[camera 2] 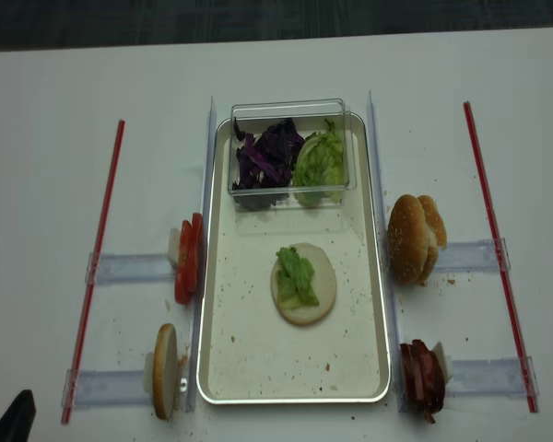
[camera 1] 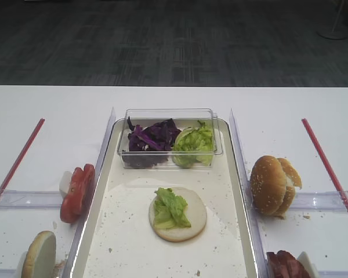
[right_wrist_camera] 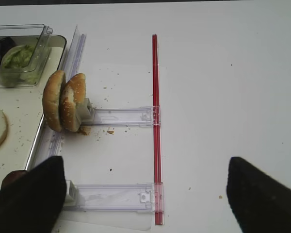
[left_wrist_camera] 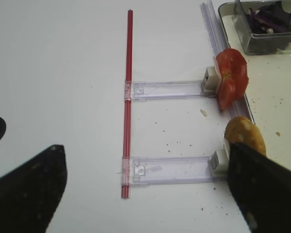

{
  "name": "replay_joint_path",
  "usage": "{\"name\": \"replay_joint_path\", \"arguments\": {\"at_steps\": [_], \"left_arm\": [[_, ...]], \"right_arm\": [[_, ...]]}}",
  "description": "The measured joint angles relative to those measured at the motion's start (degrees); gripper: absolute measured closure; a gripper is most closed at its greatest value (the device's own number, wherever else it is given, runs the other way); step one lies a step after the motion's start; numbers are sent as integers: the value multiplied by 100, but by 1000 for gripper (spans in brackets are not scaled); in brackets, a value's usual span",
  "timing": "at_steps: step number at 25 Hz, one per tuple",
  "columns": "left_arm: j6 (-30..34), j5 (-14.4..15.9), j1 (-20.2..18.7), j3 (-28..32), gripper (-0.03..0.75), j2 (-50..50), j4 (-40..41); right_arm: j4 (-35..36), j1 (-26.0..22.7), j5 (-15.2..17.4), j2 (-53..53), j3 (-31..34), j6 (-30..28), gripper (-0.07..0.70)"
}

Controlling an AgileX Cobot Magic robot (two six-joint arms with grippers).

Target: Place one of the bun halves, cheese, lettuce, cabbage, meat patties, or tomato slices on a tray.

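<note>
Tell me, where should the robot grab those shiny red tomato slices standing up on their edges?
Probably from above, pinching the outermost bright red, glossy tomato slice across its flat faces near the top edge. The slices stand on edge against a white block, outside the long off-white tray, so only their rims face upward.

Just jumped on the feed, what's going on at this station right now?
A burger is being built on the tray. One bun half lies cut face up in the middle with a lettuce piece on top. Neither arm is handling anything: the right gripper hangs open and empty over the table to the right of the tray, and the left gripper is likewise open and empty to its left. Tomato slices, meat patties and the other bun halves wait in their side racks.
</note>
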Motion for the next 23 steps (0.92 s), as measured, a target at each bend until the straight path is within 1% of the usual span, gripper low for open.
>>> {"name": "replay_joint_path", "arguments": {"at_steps": [23], "left_arm": [[0,0,0,0,97,0,0]], "right_arm": [[0,0,0,0,0,0,-48]]}}
